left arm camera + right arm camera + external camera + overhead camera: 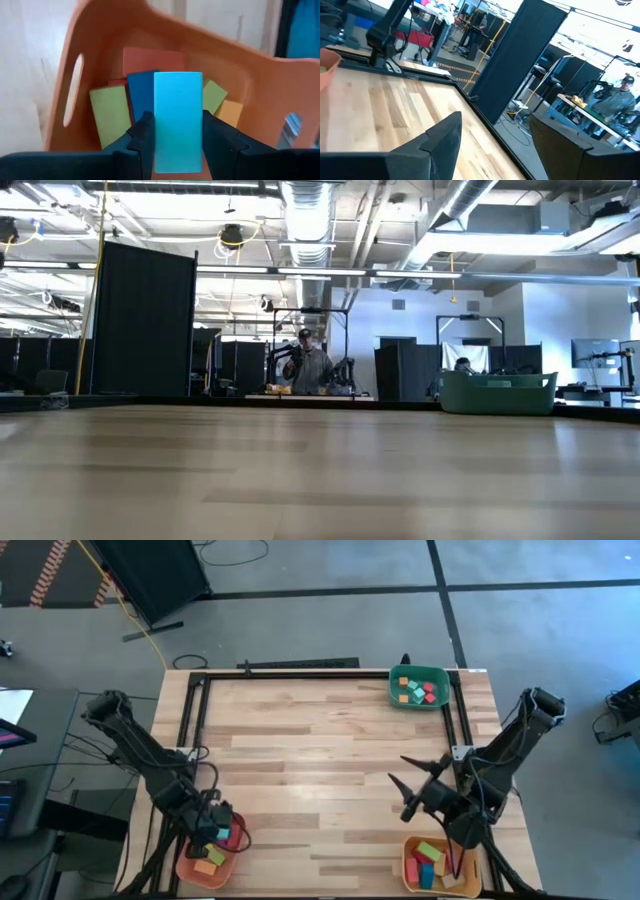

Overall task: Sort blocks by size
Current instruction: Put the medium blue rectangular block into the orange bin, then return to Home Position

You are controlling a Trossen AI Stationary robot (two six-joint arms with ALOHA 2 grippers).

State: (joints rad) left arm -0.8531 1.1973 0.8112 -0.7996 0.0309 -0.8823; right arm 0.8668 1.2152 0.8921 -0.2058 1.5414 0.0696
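Left claw (177,145) clamped on a teal bar (178,120), long axis running straight out along the fingers, hanging right over the salmon tray (150,45) at the desk's near-left corner, right claw (420,785) spread wide, empty, parked high over the bare wood short of the yellow tray (408,858).
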